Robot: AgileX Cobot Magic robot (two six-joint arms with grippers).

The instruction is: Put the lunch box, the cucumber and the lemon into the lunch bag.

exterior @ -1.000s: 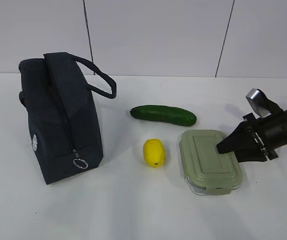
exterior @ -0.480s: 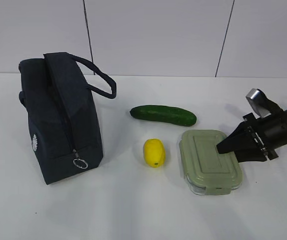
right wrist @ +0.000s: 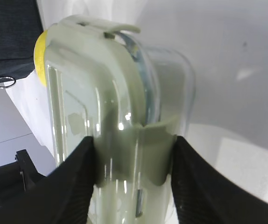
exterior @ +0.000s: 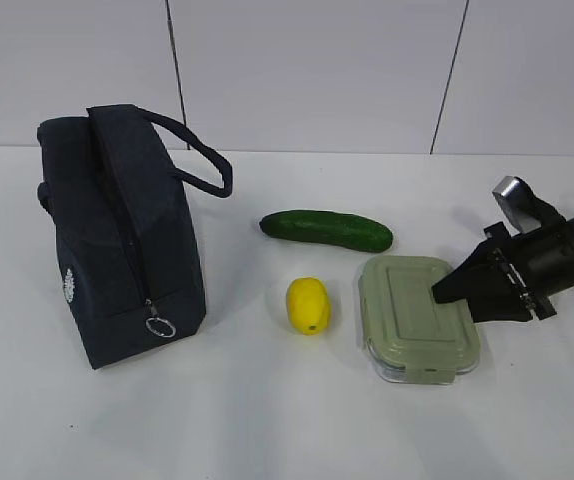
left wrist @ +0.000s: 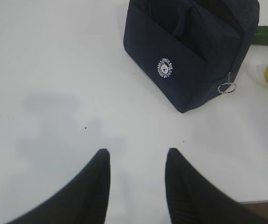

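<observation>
At the right, the right gripper [right wrist: 133, 158] has its jaws clamped across the lunch box [exterior: 419, 317], apparently its right end; the lunch bag [exterior: 122, 240] stands far left, zipper seemingly closed.

The light is bright and even from above. On the white worktop [exterior: 267, 420] the shadows are soft. In my right wrist view small glare spots shine on the lunch box [right wrist: 106, 121], and my dark fingers [right wrist: 68, 186] look blurred.
</observation>
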